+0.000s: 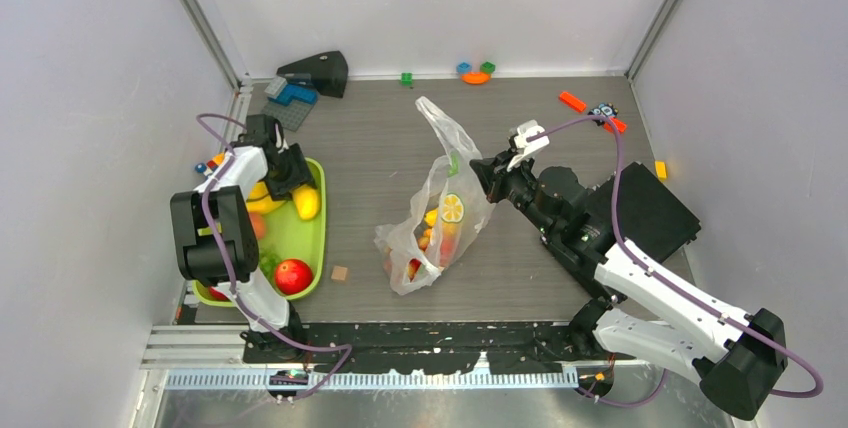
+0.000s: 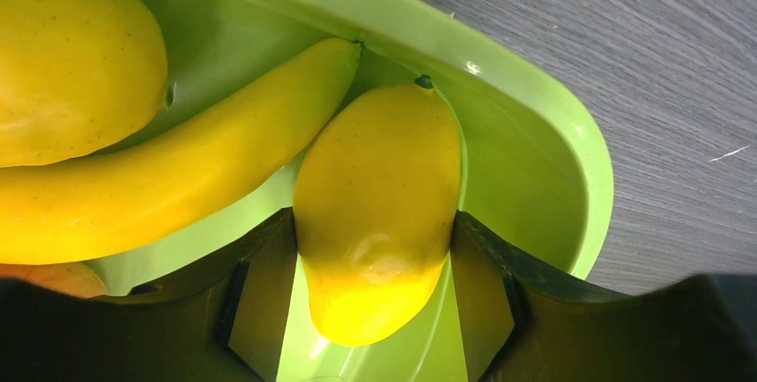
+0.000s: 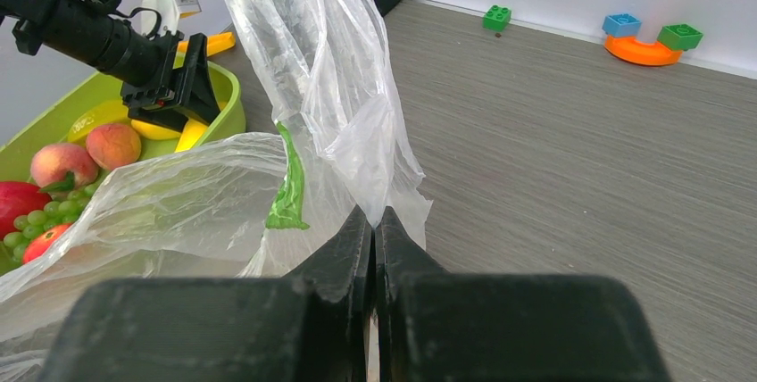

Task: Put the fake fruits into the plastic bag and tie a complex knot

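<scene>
The lime-green tray [image 1: 312, 248] at the left holds fake fruits: a banana [image 2: 178, 177], a red apple [image 1: 293, 275], peaches [image 3: 113, 145] and green grapes [image 3: 36, 220]. My left gripper [image 1: 290, 176] reaches into the tray's far end. Its fingers press both sides of a yellow mango [image 2: 379, 186], which lies against the tray rim [image 2: 536, 114]. The plastic bag [image 1: 440, 218] stands mid-table with a lemon slice [image 1: 452, 208] and other fruits inside. My right gripper [image 3: 375, 217] is shut on the bag's [image 3: 303, 87] upper edge and holds it up.
Toy bricks lie along the back wall: a green one [image 1: 406, 78], and a blue and green pair on an orange piece [image 1: 476, 72]. An orange stick [image 1: 573, 101] is at back right. A brown cube [image 1: 339, 273] sits beside the tray. A black wedge [image 1: 318, 72] stands at back left.
</scene>
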Controlling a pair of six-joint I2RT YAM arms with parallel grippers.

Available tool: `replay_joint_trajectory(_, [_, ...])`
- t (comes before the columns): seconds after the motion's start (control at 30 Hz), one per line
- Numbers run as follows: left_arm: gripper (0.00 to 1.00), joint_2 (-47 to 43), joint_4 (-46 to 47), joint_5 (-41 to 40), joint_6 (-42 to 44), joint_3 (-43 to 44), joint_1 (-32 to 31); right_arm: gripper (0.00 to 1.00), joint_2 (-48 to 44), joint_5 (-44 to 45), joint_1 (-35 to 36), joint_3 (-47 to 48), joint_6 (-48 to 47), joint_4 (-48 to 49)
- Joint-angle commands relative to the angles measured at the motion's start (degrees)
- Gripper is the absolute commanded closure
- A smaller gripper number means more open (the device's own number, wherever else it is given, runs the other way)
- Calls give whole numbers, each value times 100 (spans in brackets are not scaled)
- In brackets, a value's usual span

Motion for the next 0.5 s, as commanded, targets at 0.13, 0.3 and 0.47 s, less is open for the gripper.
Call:
replay_joint_trajectory(0.13, [57,-618,-11,-356,309,211,16,95,-56,-43,-9,25,56,305])
replay_joint_trajectory(0.3, [57,-1590,189,-977,598,79,-4,95,-43,-41,-8,25,65,305])
replay_joint_trajectory(0.47, [57,-2613,313,-1409,1180,-3,-471,95,-47,-59,-8,36,66,296])
